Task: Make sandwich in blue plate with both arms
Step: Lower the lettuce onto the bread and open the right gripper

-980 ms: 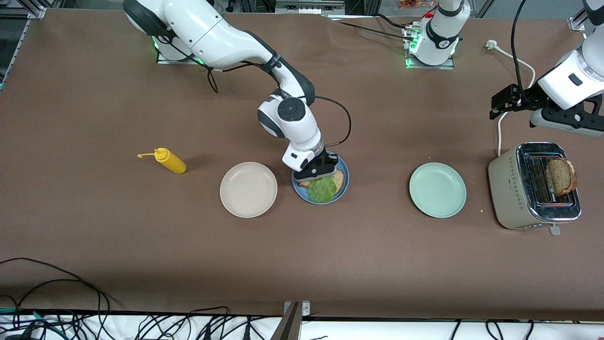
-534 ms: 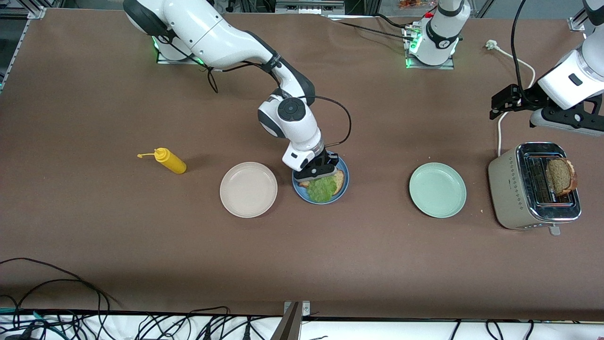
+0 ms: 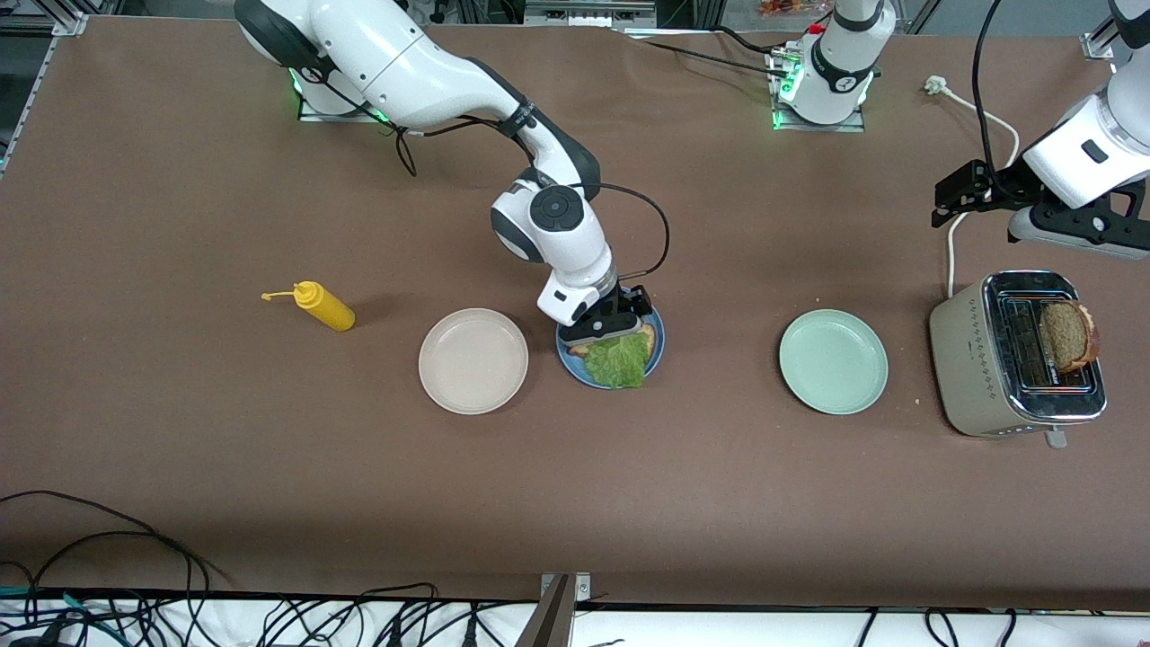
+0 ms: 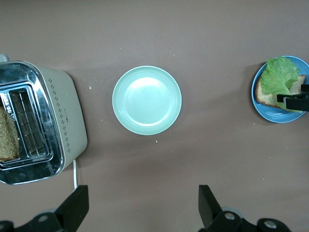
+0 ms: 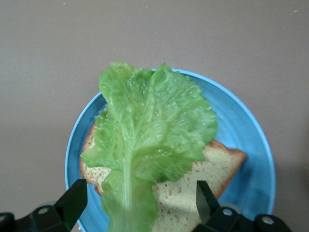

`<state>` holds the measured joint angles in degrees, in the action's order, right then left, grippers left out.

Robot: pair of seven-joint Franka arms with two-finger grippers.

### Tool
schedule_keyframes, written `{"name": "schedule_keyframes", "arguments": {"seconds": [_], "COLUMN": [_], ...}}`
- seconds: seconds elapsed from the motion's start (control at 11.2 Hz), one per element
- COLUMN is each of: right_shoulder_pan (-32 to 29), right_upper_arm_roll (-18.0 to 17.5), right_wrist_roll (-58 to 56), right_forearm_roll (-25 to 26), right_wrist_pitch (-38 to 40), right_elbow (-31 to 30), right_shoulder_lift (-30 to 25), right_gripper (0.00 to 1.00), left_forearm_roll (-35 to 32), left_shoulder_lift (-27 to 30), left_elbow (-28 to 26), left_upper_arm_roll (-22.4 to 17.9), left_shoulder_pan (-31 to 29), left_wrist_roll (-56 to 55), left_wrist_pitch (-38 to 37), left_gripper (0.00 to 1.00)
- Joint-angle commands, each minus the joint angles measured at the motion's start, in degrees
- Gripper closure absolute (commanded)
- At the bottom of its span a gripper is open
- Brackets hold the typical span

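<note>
The right gripper (image 5: 136, 203), fingers spread, hangs over the blue plate (image 3: 658, 346), which holds a bread slice (image 5: 203, 176) under a lettuce leaf (image 5: 149, 130). The left gripper (image 4: 142, 208), spread and empty, waits above the toaster (image 3: 1006, 359), whose slot holds another slice (image 3: 1066, 335). The mint plate (image 3: 833, 361) and cream plate (image 3: 473, 360) sit bare on the bench.

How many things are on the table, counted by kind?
Plates: 3 (cream plate, blue plate, mint plate)
Bread slices: 2 (on blue plate, in toaster)
Lettuce leaf: 1
Toaster: 1
Yellow bottle: 1
Total: 8
</note>
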<state>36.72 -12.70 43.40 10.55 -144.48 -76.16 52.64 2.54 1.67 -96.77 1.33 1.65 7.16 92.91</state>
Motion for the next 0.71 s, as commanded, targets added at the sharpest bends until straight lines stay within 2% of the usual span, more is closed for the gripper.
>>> {"name": "schedule_keyframes", "arguments": {"seconds": [0.0,0.36,0.53,0.62], "right_shoulder_pan": [0.11,-2.87,-5.68,-7.43], "right_upper_arm_roll": [0.31,0.22,0.31,0.40], "right_wrist_roll": [-0.33,-4.71,-13.12,-15.25], "right_forearm_roll": [-1.05,-1.84,-7.01,-7.12], "right_wrist_pitch": [7.53,18.85,26.23,28.88], "right_elbow": [0.93,0.58,0.14,-0.30], "right_shoulder_lift": [-4.02,-10.08,-13.86,-15.71], "right_gripper": [0.00,0.00,0.00,0.00], "left_forearm_roll": [-0.60,-0.60,-0.60,-0.60], "left_shoulder_lift": [-0.88,-0.88,-0.88,-0.88], "left_elbow": [2.03,2.03,2.03,2.03], "left_upper_arm_roll": [-0.01,-0.01,-0.01,-0.01], "left_shoulder_pan": [0.11,0.11,0.11,0.11], "left_wrist_roll": [0.75,0.75,0.75,0.83], "left_wrist_pitch": [-1.50,-1.59,-1.50,-1.59], "left_gripper": [0.00,0.00,0.00,0.00]}}
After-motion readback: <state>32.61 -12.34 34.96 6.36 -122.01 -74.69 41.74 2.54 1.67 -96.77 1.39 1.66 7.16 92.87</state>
